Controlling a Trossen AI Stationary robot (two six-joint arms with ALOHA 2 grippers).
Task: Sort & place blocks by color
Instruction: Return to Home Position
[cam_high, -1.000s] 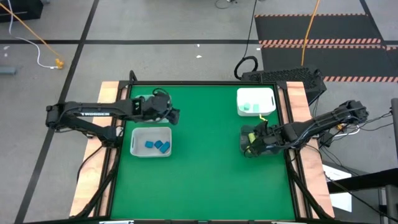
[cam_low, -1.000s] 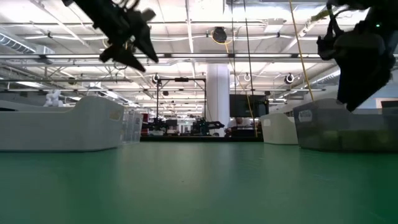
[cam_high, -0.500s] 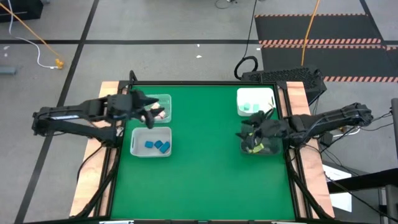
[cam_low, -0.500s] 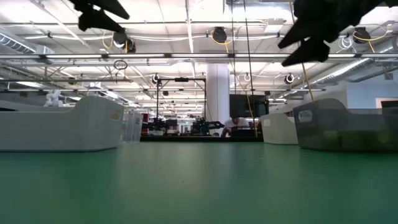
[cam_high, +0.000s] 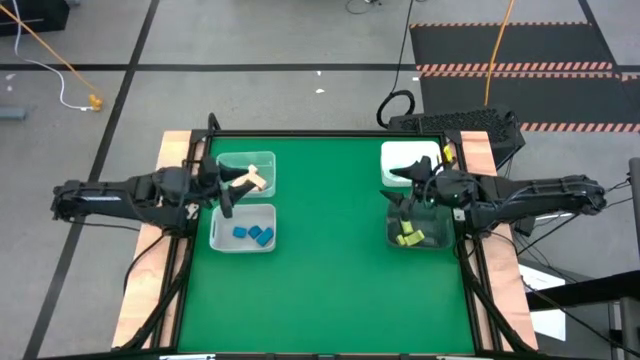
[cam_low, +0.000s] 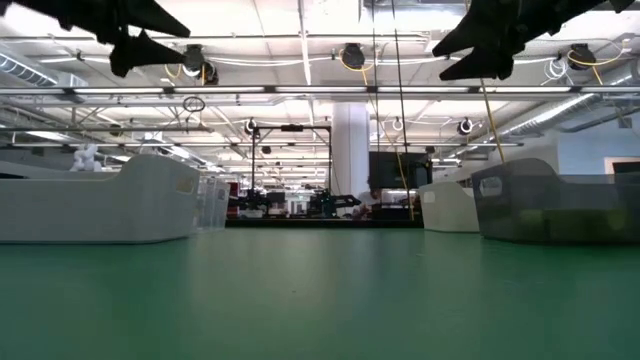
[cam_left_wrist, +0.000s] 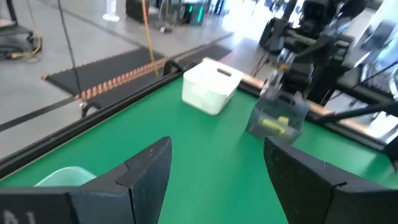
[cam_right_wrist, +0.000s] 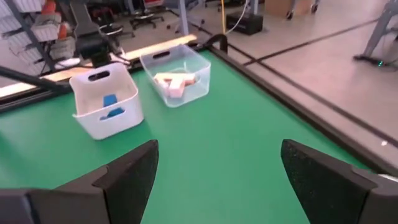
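The green table (cam_high: 330, 280) carries four bins. A gray bin (cam_high: 243, 249) holds three blue blocks (cam_high: 253, 234), a clear bin (cam_high: 262, 156) tan blocks (cam_high: 255, 178), and a dark bin (cam_high: 420, 247) yellow blocks (cam_high: 408, 238). The right arm partly hides the white bin (cam_high: 425, 152). The left gripper (cam_left_wrist: 216, 146) and right gripper (cam_right_wrist: 219, 149) hang spread and empty, high above the bins.
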